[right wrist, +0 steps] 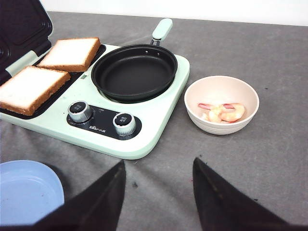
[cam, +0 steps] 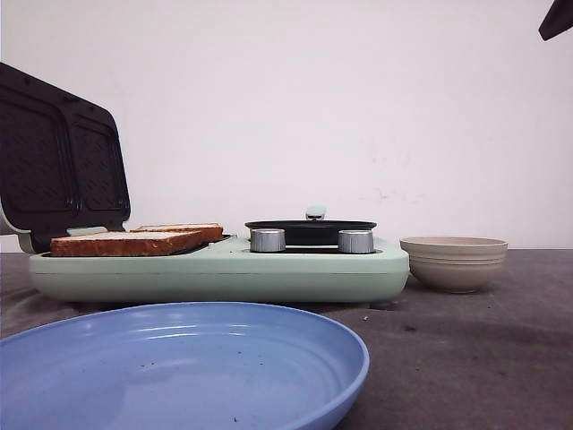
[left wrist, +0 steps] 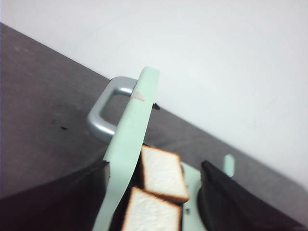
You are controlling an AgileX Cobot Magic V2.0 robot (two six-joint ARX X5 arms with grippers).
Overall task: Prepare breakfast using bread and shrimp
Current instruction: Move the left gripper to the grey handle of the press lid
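Two slices of bread (right wrist: 70, 53) (right wrist: 31, 89) lie side by side on the dark grill plate of the mint-green appliance (right wrist: 159, 120), under its raised lid (cam: 58, 157). They also show in the front view (cam: 125, 242) and the left wrist view (left wrist: 163, 173). Pink shrimp (right wrist: 226, 111) lie in a beige bowl (right wrist: 216, 127) to the appliance's right. My left gripper (left wrist: 155, 166) is open and empty above the raised lid's edge (left wrist: 130, 139). My right gripper (right wrist: 159, 163) is open and empty over the grey cloth in front of the appliance.
An empty black pan (right wrist: 134, 72) sits on the appliance's right half, behind two silver knobs (right wrist: 79, 109). A blue plate (cam: 179, 367) lies at the table's front left. The lid has a silver handle (left wrist: 103, 108). A dark arm part (cam: 557, 18) shows at the top right.
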